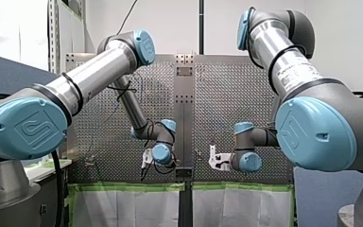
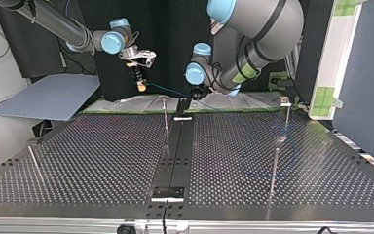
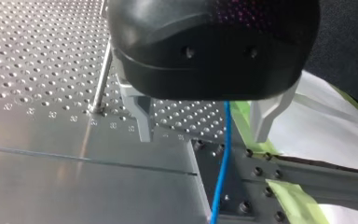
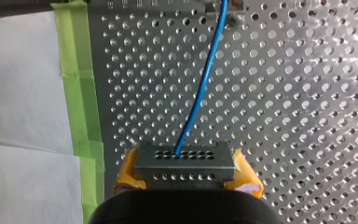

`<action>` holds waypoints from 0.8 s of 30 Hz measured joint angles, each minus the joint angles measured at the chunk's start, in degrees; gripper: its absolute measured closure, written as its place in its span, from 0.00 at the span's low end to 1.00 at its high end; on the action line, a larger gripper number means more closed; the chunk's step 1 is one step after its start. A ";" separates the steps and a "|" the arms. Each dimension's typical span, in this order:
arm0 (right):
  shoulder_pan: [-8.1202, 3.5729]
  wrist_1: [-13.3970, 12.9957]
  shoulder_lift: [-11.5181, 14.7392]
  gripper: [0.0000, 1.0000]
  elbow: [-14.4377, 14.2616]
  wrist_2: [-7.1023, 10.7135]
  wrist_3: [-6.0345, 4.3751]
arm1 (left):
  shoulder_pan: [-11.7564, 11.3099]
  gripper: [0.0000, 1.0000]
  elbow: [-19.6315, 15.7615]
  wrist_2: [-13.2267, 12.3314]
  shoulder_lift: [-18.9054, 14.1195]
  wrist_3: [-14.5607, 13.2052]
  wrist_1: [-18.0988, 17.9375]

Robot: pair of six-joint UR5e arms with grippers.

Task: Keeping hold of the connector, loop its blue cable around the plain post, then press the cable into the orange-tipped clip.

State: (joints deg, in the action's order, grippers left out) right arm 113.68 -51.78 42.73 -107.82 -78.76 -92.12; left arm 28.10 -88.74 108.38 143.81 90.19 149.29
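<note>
Your right gripper [image 4: 185, 176] is clamped on the grey box-shaped connector [image 4: 184, 158], the one with rows of small holes in its face. The yellow pads [image 4: 127, 175] press against the connector's two short ends. The block sits squarely between them, right at the fingertips. From one hole in that face the thin blue cable [image 4: 200, 88] leaves and runs straight ahead of the gripper over the perforated metal table [image 4: 298, 102]. A strip of green tape [image 4: 77, 93] and a white sheet [image 4: 23, 84] lie off to one side, apart from the cable.

In the top view you see this gripper held above the table's far edge, at the view's left. From it the cable stretches across to your left gripper [image 3: 203, 137] near the middle.

On that gripper the two metal fingers [image 3: 142, 116] stand wide apart and hold nothing. The cable comes out from under the black housing and passes between the fingers, nearer one than the other. As far as you can see it touches neither. It then runs on past the fingertips, over the table's edge.

A plain thin metal post [image 3: 101, 77] stands upright on the table just beside the finger farther from the cable. It is outside the gap, and the cable is clear of it.
</note>
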 joint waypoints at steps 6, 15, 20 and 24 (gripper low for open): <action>-0.06 0.01 -0.02 1.00 0.01 0.24 -0.01 | 0.26 0.65 0.00 0.21 0.00 -0.03 -0.58; -0.53 0.55 -0.01 1.00 0.01 -0.55 -0.01 | 0.35 1.00 -0.04 0.73 -0.01 0.35 -0.56; -0.79 0.74 -0.01 1.00 0.01 -1.35 0.03 | 0.55 1.00 -0.16 0.93 0.00 0.32 -0.64; -0.96 0.94 0.01 1.00 0.02 -1.53 0.13 | 0.92 1.00 -0.17 1.01 0.00 0.21 -0.65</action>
State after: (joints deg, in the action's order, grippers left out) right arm 112.72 -50.84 42.74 -107.80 -80.29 -91.99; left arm 29.02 -88.91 109.39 143.81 90.40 148.64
